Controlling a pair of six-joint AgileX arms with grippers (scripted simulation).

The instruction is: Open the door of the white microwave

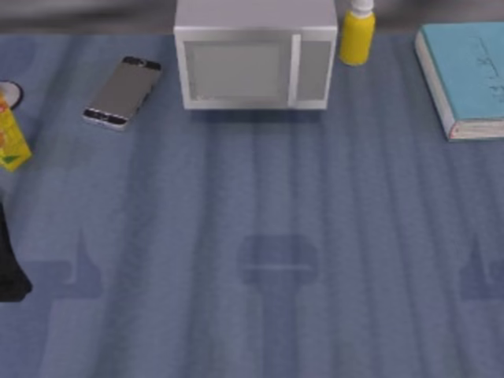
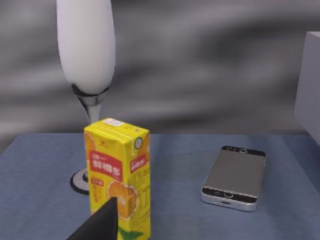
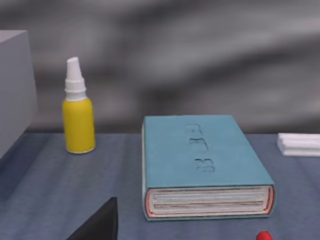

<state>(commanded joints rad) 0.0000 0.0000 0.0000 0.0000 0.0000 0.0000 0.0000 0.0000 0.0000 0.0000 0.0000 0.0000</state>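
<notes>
Microwave: top centre of frame, back of table; door shut, facing camera.
Left claw: low left, beside juice box; finger state cannot tell. Right claw: same, cannot tell.
Risks: light oven may slide when door is pulled; left approach could clip phone; bottle crowds right side.
Room: wide bare table in front.

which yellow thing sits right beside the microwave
The yellow bottle with the white cap, by the white microwave; the yellow juice carton stands at the table's left edge.
</notes>
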